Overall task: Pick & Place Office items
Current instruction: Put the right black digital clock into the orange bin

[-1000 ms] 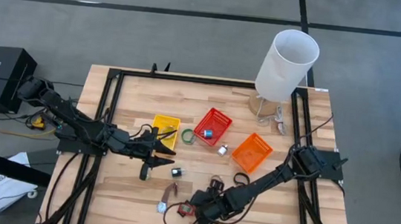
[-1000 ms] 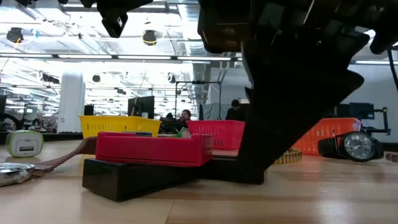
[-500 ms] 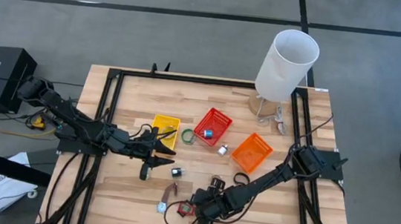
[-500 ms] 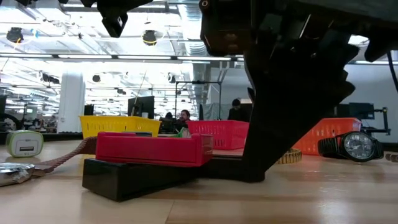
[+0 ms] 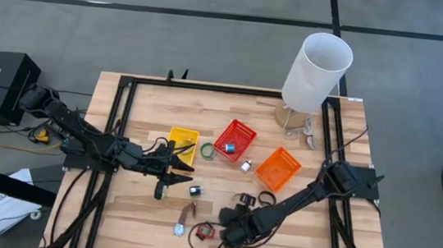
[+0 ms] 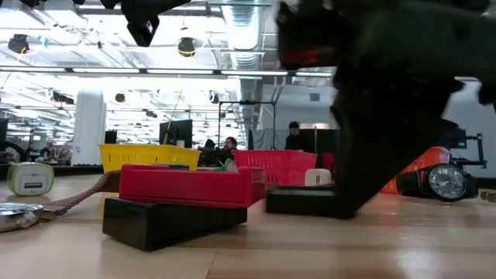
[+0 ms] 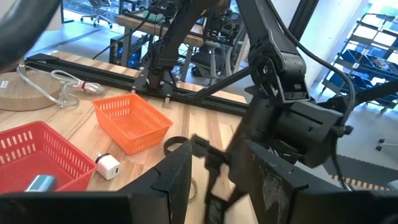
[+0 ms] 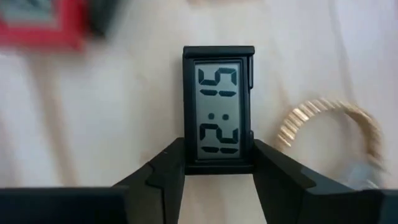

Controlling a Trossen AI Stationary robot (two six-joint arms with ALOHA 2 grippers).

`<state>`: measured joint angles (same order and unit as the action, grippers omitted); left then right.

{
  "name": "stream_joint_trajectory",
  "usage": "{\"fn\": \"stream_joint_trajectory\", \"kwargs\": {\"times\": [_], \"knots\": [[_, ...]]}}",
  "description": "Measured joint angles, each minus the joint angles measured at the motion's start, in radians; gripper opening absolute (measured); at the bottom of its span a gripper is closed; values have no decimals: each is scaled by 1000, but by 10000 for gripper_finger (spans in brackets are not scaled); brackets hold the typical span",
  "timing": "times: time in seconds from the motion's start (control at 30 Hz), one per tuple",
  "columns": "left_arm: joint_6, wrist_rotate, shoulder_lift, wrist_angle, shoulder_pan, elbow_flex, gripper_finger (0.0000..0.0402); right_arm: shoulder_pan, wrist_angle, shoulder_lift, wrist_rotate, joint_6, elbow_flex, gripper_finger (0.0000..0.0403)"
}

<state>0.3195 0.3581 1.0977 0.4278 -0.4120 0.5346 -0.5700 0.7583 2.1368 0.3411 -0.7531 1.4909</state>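
Note:
A small black digital clock [image 8: 219,109] lies on the table near its front edge, beside a red-and-black square [image 5: 204,231]. My right gripper [image 8: 219,158] is shut on the clock and shows in the high view [image 5: 232,224] as well. A gold watch band [image 8: 329,134] lies just beyond the clock. My left gripper [image 5: 188,163] hovers open by the yellow basket [image 5: 182,145], nothing plainly between its fingers [image 7: 174,180]. A green ring [image 5: 207,151] and a white plug [image 5: 245,165] lie near the red basket [image 5: 235,139]. My right gripper pinches the clock's two long sides [image 8: 186,155] between its two fingers, at the end nearest the wrist. The fingers come steeply from above, slanting toward the table's far edge. In the low view the clock's body [image 6: 302,203] looks flat on the tabletop.
An orange basket [image 5: 278,168] stands right of centre, and a tall white cylinder [image 5: 316,72] on a wooden base at the back right. A black wristwatch [image 6: 442,182], a brown strap [image 5: 187,214] and a silver bit [image 5: 179,229] lie near the front. Black frame rails edge the table.
My right gripper has tipped and closed its fingers on the clock. In the low view it has shifted away from the red-and-black square, and the clock now shows apart from that square. My left arm has kept still.

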Motion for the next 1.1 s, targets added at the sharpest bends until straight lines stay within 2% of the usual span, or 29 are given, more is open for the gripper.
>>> {"fn": "stream_joint_trajectory", "kwargs": {"times": [0.17, 0.4, 0.5, 0.8, 0.93, 1.1], "knots": [[0, 0, 0, 0, 0, 0, 135, 1, 169, -85, 32, -31, -3, 143], [0, 0, 0, 1, 0, 0, 135, -24, 584, -275, 212, -224, -2, 154], [0, 0, 0, 2, 0, 0, 135, -27, 656, -351, 248, -297, -39, 149], [0, 0, 0, 1, 0, 0, 135, 52, 521, -568, 214, -303, -347, 153], [0, 0, 0, 2, 0, 0, 135, 126, 357, -659, 189, -214, -499, 151], [0, 12, 0, 3, 0, 0, 135, 240, 149, -734, 106, -61, -657, 154]]}}
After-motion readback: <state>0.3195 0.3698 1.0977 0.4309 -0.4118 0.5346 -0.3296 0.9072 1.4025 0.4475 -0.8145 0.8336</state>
